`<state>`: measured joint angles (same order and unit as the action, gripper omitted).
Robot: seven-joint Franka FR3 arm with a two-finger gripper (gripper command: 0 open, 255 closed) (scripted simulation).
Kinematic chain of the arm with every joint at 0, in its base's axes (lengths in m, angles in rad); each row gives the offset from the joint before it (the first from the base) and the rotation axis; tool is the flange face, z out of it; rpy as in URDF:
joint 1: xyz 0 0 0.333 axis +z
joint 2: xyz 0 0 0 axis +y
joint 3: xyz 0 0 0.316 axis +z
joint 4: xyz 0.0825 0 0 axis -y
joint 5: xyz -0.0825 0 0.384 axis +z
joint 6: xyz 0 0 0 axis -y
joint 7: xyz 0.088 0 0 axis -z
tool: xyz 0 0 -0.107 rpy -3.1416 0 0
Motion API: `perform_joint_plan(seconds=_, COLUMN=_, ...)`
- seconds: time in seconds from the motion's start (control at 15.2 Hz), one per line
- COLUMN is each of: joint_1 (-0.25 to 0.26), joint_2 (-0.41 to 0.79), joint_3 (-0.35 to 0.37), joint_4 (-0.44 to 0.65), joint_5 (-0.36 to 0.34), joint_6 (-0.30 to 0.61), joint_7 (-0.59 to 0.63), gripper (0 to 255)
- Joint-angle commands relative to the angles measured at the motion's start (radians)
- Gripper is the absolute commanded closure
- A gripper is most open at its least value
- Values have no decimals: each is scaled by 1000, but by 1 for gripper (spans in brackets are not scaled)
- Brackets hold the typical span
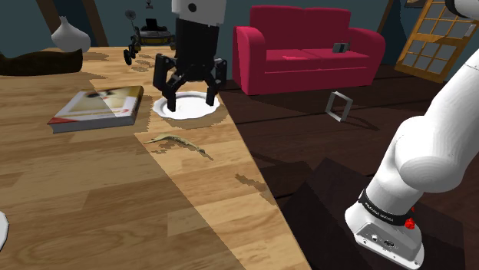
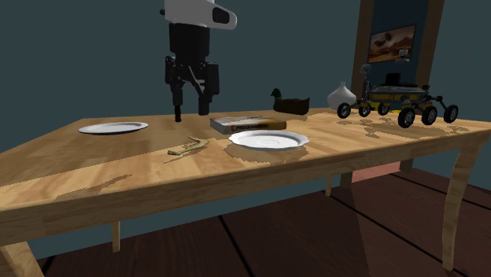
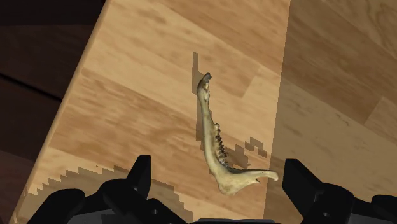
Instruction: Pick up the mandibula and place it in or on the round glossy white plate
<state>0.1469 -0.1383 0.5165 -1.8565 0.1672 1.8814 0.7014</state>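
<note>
Jawbone [image 3: 216, 146] lies on the table [image 3: 140, 83], seemingly well below the open, empty gripper [image 3: 218, 167], between its fingers [image 3: 137, 178], long axis crossing the line joining them.

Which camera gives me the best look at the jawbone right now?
The wrist view: the jawbone lies close below the camera on the table, with its tooth row and curve plain to see. The shoulder view shows it small and flat. The second exterior view shows it as a thin sliver, seen from low down.
</note>
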Motion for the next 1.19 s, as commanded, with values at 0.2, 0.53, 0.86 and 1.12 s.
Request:
perform_joint_plan(seconds=0.2, joint_1=3, joint_2=9, joint_3=6, joint_4=-26, joint_5=-3, joint_6=35, joint_7=4, gripper=0)
perform_joint_plan(seconds=0.53, joint_1=3, joint_2=9, joint_3=6, joint_4=-26, joint_5=-3, joint_6=35, joint_7=4, gripper=0)
perform_joint_plan(seconds=0.86, joint_1=3, joint_2=9, joint_3=6, joint_4=-26, joint_5=-3, joint_6=34, joint_7=4, gripper=255)
perform_joint_plan(seconds=1.12, joint_1=3, joint_2=9, joint_3=6, joint_4=-26, joint_5=-3, joint_6=34, joint_7=4, gripper=255)
